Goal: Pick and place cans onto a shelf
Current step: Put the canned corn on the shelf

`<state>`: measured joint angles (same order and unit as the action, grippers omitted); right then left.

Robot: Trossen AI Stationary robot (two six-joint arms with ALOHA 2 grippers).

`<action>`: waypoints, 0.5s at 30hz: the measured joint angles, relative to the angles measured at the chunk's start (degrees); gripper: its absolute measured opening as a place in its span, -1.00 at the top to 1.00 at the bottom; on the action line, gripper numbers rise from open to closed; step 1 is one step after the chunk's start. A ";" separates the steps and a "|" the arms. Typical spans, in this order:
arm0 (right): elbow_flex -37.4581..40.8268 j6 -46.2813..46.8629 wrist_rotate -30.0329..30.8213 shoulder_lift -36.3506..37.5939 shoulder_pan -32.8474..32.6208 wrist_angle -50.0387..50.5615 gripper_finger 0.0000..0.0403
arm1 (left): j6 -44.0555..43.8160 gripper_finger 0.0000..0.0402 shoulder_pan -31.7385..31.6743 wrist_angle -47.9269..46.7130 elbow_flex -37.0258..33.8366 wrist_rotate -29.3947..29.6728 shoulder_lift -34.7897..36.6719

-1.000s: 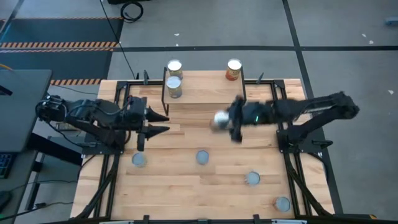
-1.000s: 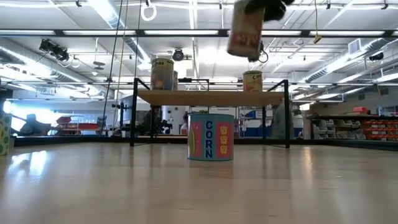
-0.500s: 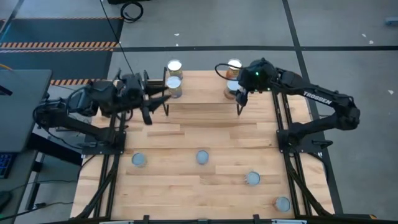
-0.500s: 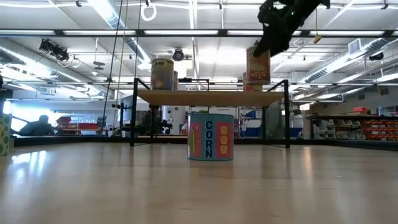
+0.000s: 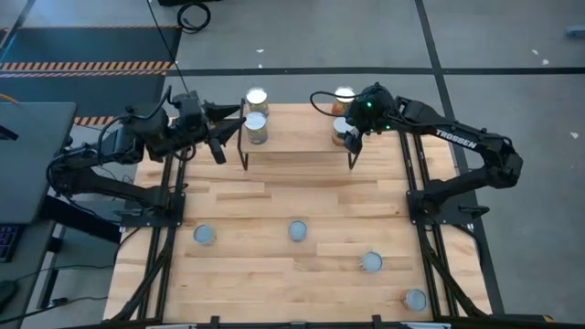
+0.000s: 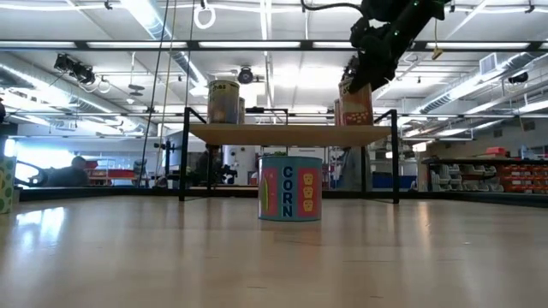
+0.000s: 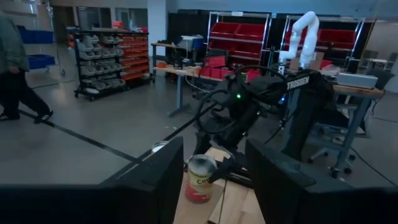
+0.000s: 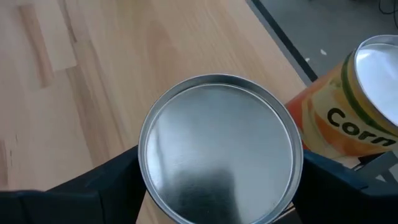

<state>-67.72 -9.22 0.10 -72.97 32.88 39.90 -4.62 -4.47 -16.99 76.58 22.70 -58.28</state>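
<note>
Now that the right gripper (image 5: 345, 131) has lowered its can (image 8: 221, 148) onto the shelf (image 6: 291, 134) beside another can (image 8: 354, 118), placement looks nearly complete. Its fingers still bracket the can; the left gripper (image 5: 224, 123) hovers open near the shelf's far end.

Overhead straight down, low level across table, close wrist views; shelf (image 5: 297, 137) shared.

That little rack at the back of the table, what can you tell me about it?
The shelf is a light wooden board on thin black metal legs, standing level at the table's far edge. Two cans stand at its left end. At its right end the right gripper sets a can beside an orange corn can.
</note>
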 joint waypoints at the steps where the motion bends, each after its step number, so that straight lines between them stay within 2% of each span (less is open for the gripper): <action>1: 0.00 0.00 0.11 -0.01 -0.02 0.03 -0.71 | 0.04 0.08 0.00 -0.02 0.00 0.02 0.00; 9: 0.02 -0.04 0.71 -0.02 -0.02 -0.25 -0.81 | -0.04 -0.03 1.14 -0.59 0.00 0.00 0.34; 15: 0.02 -0.45 2.85 0.72 -0.02 -0.49 -0.81 | -0.09 -0.02 3.63 -1.06 -0.02 0.00 0.33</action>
<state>-67.70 -9.67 2.95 -72.25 32.86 39.41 -4.71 -0.84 -18.05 76.55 22.70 -57.95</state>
